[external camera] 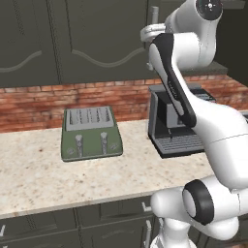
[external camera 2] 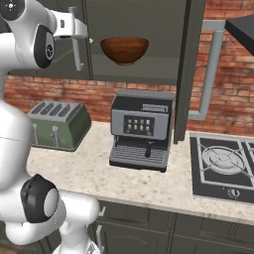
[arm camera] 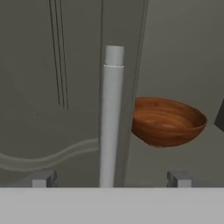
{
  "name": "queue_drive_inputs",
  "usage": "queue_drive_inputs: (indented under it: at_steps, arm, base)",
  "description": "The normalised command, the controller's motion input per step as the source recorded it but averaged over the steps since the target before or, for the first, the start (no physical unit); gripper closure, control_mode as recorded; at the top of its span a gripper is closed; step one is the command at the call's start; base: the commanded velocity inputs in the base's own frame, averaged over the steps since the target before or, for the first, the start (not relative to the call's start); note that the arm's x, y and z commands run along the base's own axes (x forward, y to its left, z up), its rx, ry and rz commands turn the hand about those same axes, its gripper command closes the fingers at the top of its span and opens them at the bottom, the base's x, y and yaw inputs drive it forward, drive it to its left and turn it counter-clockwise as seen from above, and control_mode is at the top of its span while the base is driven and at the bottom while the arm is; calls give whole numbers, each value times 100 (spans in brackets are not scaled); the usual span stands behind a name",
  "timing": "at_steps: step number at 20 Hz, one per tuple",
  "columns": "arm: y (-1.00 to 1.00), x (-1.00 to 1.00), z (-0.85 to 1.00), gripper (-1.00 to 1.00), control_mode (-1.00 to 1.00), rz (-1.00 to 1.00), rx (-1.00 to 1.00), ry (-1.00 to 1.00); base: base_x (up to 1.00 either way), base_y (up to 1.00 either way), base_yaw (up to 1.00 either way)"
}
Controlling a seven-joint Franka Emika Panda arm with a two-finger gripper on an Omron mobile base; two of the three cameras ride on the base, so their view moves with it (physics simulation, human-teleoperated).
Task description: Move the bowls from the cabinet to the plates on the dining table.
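Bowl (external camera 2: 124, 49): reddish-brown, on cabinet (external camera 2: 134, 30) shelf above coffee machine (external camera 2: 141, 130), reachable through the open door.
Handle (arm camera: 111, 118): silver bar between the fingertips, just left of bowl.
Gripper (arm camera: 112, 177): spread fully, gripping nothing, lined up with the handle.

A red-brown brick wall (external camera: 72, 99) runs behind a beige speckled stone tabletop (external camera: 58, 177), with dark grey-green drawer fronts (external camera 2: 198, 233) below its front edge. On the tabletop a green four-slot toaster (external camera: 90, 133) stands to the left of a grey coffee machine (external camera 2: 141, 129), the two well apart, and a black gas hob (external camera 2: 223, 166) is set into the top further right. A pale grey handle of the open cabinet door shows in front of the brick, beside a dark hood (external camera 2: 243, 30) at the upper right.
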Motion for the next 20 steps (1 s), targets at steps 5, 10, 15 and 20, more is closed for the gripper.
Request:
queue_drive_inputs:
  at_steps: [5, 10, 15, 20]
  arm:
    - [0, 27, 0, -100, -100, 0, 0, 0]
    - [3, 20, 0, -100, -100, 0, 0, -2]
    - [10, 21, 0, -100, -100, 0, 0, 0]
    - [8, 27, -3, -100, -100, 0, 0, 0]
  base:
    - [0, 0, 0]
    - [0, 0, 0]
    - [0, 0, 0]
    - [0, 0, 0]
